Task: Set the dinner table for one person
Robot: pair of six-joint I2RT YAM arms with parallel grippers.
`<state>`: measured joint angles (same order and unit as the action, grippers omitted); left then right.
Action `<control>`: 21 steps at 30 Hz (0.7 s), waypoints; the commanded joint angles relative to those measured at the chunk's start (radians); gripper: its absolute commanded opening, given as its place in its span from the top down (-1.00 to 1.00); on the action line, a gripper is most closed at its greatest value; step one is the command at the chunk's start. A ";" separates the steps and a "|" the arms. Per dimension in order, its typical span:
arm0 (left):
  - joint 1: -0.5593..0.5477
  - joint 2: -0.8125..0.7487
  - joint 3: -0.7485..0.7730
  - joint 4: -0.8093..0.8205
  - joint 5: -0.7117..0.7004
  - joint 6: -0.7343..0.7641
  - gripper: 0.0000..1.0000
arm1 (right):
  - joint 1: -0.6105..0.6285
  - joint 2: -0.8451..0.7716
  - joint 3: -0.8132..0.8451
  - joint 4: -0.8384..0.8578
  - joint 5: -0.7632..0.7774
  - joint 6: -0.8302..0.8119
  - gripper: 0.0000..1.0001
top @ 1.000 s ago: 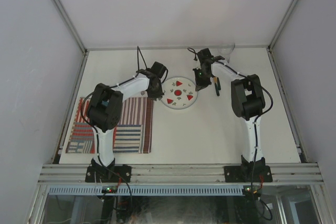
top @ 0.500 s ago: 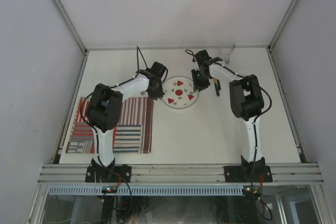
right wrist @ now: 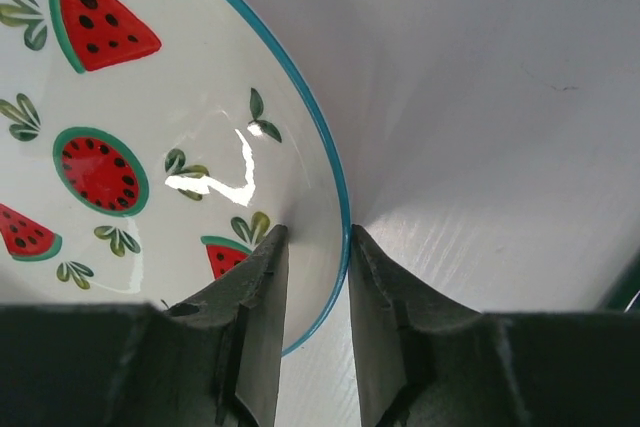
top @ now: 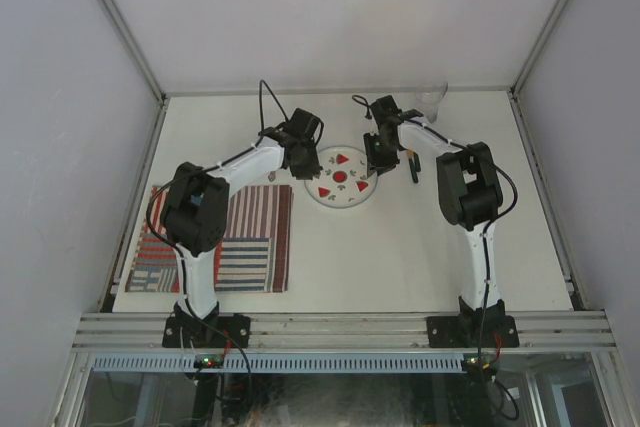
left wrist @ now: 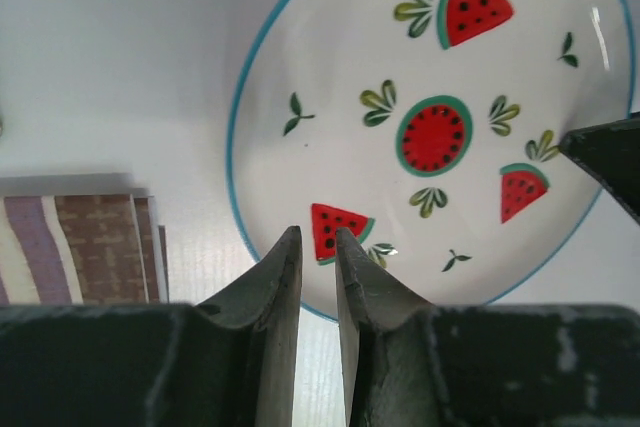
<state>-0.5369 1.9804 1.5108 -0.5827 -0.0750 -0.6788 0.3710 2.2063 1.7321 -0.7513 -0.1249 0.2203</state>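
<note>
A white plate point(top: 340, 179) with watermelon pictures and a blue rim lies on the off-white dinner table point(top: 400, 257). My right gripper point(top: 376, 159) is at its right rim. In the right wrist view my right gripper point(right wrist: 312, 232) is part open around the rim of the plate point(right wrist: 100, 167), one finger inside and one outside. My left gripper point(top: 298, 155) hovers over the plate's left rim. In the left wrist view my left gripper point(left wrist: 315, 235) has only a narrow gap, with nothing in it, above the plate point(left wrist: 330, 117).
A red-white-blue striped placemat point(top: 230, 237) lies at the near left; its corner shows in the left wrist view point(left wrist: 80, 237). A clear glass point(top: 430, 99) stands at the far edge. A green-handled utensil point(top: 413, 164) lies right of the plate. Aluminium rails edge the table.
My left gripper has moved away from the plate's left rim toward the far side. My right gripper has opened slightly at the plate's rim.
</note>
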 commanded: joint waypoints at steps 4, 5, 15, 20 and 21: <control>-0.005 -0.001 0.021 0.052 0.027 -0.035 0.55 | 0.009 -0.022 -0.014 0.001 -0.009 -0.004 0.50; -0.007 -0.001 0.015 0.050 0.021 -0.034 0.55 | 0.009 -0.023 -0.015 0.001 -0.011 -0.004 0.50; -0.002 -0.025 -0.013 -0.012 -0.085 0.002 0.10 | 0.006 -0.019 -0.019 0.004 -0.008 -0.002 0.39; -0.001 0.013 -0.013 0.006 -0.055 0.002 0.03 | 0.008 -0.027 -0.035 0.009 0.005 -0.003 0.36; -0.001 0.024 -0.009 0.004 -0.058 0.002 0.03 | 0.008 -0.027 -0.035 0.009 0.005 -0.004 0.36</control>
<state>-0.5392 1.9827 1.5108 -0.5884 -0.1280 -0.6876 0.3740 2.2028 1.7206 -0.7456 -0.1482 0.2230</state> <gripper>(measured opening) 0.482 0.317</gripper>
